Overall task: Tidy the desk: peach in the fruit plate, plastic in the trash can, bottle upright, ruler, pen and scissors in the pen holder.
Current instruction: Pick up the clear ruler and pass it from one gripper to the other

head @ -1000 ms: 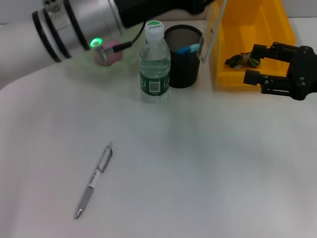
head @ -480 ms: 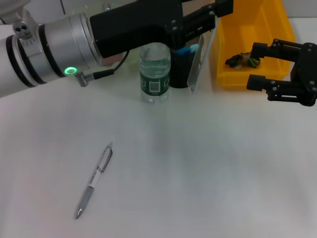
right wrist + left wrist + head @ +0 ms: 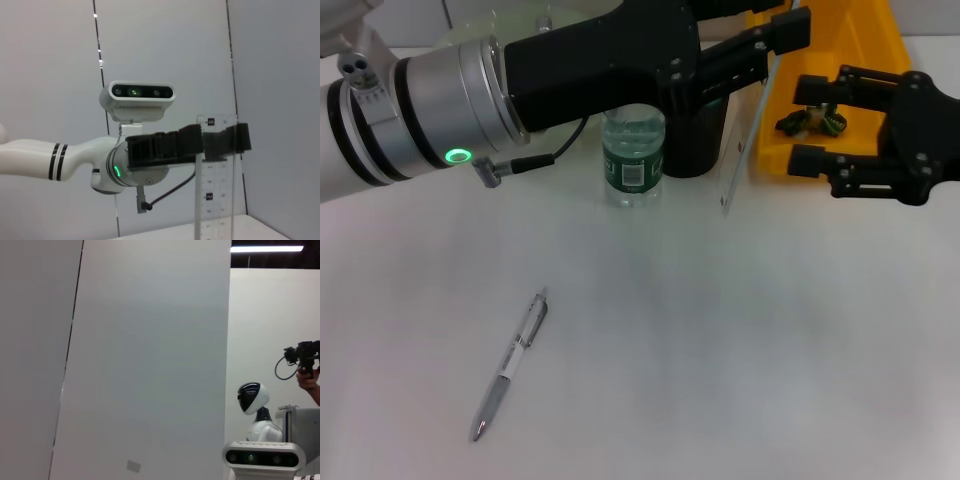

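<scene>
- Left jaws [image 3: 775, 40] clamp the ruler [image 3: 745, 130] by its top end near the worktop's far edge; hanging beside the pen holder [image 3: 700, 135], it could miss or tip it.
- Right jaws [image 3: 820, 125] spread, empty, near the trash can [image 3: 850, 40].

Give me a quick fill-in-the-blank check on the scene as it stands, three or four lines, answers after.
1. The left claw holds the clear ____ upright.
2. The pen lies on the ____, away from both claws.
3. The bottle stands ____ beside the pen holder.
4. The right claw hovers, holding nothing, near the yellow ____.

Answers: ruler; desk; upright; trash can
</scene>
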Robot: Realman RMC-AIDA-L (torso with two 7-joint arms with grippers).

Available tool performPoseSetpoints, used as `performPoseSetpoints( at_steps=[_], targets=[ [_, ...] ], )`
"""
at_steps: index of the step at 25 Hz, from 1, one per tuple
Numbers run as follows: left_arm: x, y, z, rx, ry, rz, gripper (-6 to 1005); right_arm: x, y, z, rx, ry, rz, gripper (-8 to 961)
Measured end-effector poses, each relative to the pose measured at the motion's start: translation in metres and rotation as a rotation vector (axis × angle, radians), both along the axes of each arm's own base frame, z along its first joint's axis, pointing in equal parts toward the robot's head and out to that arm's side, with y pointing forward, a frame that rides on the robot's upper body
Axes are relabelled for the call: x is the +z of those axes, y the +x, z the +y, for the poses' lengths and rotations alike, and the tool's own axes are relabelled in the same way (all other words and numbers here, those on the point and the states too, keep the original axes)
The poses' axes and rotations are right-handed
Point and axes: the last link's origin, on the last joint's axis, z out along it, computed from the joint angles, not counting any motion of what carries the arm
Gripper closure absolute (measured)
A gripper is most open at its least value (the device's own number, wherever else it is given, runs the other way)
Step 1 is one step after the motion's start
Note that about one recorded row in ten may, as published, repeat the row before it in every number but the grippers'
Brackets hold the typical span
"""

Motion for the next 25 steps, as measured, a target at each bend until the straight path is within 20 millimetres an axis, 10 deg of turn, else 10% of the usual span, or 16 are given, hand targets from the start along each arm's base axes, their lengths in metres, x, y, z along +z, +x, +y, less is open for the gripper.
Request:
performPoseSetpoints(
  at_steps=[25],
  targets=[
    [-0.001, -0.001, -0.003, -0.009, -0.013, -0.005, 613, -0.014, -0.031, 0.013, 0.04, -0.054, 0.004, 183]
  ],
)
